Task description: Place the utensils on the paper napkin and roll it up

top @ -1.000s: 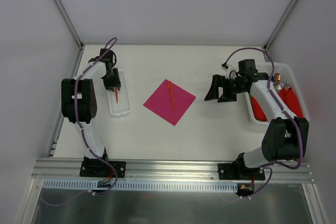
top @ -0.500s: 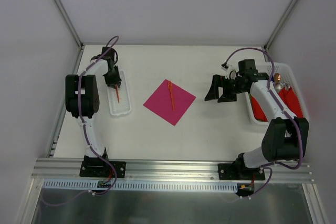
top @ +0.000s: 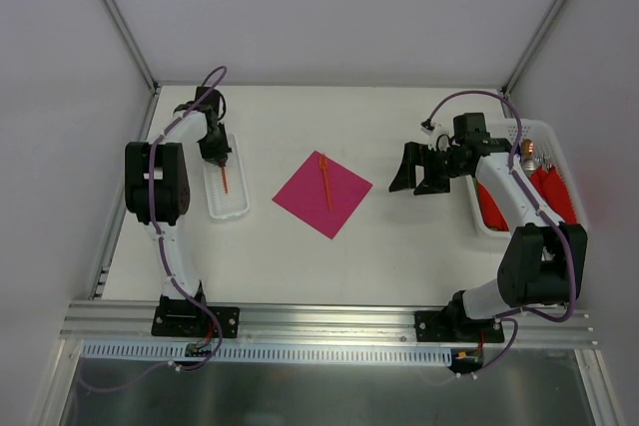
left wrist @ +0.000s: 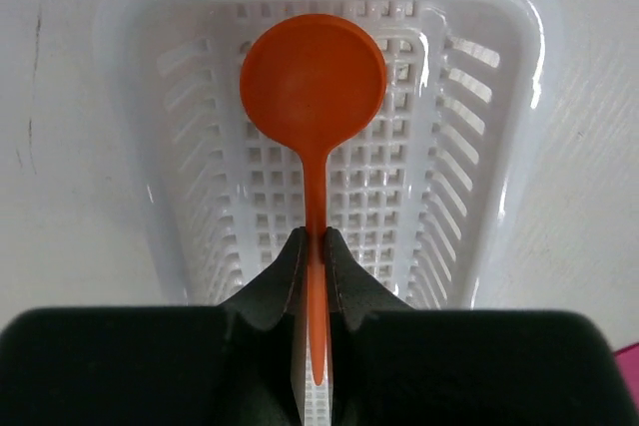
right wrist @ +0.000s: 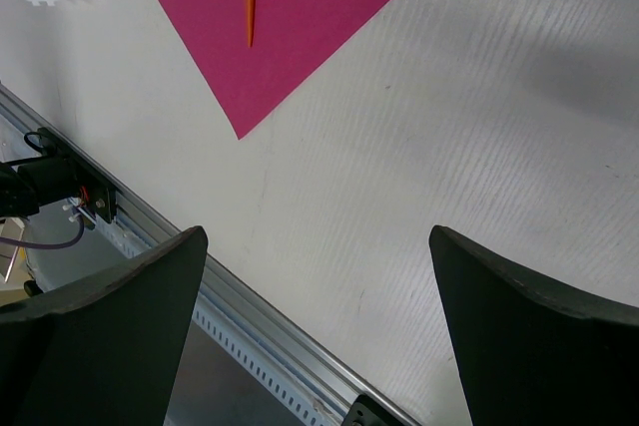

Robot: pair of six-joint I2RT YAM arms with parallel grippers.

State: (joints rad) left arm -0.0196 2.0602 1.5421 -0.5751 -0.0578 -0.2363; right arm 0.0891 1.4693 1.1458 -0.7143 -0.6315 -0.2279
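White tabletop inside a pale walled enclosure. Left gripper, at 9 o'clock of the napkin and over the slotted tray, is clamped on the spoon, pinching only its thin handle. Right gripper hangs fully spread and empty at 3 o'clock of the napkin. Fork lies on the napkin, long axis 12 to 6, wider end at 12. Spoon axis in the top view runs about 12 to 6, bowl toward 12, hidden under the gripper; whether it clears the tray floor cannot be told. Risks, as judged: a narrow grip on the handle may let the spoon pivot or slip during lift; the bowl may catch the tray wall; a rough set-down may shift the fork or the light sheet
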